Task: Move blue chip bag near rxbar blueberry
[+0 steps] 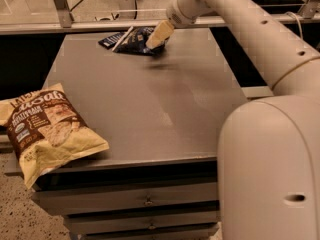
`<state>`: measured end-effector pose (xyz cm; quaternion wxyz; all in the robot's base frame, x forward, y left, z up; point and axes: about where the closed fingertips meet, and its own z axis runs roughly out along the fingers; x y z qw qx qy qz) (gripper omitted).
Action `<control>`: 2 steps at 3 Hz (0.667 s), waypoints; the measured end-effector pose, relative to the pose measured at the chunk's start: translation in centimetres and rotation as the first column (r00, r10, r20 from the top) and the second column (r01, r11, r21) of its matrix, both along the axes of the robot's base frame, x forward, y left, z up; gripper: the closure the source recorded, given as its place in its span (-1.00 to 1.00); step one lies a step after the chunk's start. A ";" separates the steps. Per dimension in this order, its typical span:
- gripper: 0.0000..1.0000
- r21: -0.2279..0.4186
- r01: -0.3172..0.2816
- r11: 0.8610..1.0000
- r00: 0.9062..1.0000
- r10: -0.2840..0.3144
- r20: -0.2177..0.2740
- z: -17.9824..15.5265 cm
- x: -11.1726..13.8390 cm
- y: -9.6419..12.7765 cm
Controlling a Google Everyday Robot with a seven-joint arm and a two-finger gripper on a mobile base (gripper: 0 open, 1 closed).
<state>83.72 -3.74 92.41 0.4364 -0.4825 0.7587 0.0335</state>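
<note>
Blue chip bag (pixel 134 41): far edge, 12 o'clock; rxbar blueberry (pixel 109 40) just beside, at its 9 o'clock.
Gripper (pixel 159 34): bag's 3 o'clock; its hold cannot be told.
Left: probably only letting go, if it holds the bag, and retreating.

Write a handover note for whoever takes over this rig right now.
The gripper is at the far edge of the table, against one end of the blue chip bag. Whether it holds the bag is unclear.
The blueberry bar lies at the bag's other end, close or touching.
Done: the bag looks near the bar.
Left: let go if it holds the bag, then retreat.
</note>
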 end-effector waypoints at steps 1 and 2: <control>-1.00 0.097 -0.056 0.994 0.998 0.052 0.046 1.4 -1.4 -3.8; -1.00 0.273 -0.198 0.942 0.979 0.175 0.106 3.2 -5.6 -9.2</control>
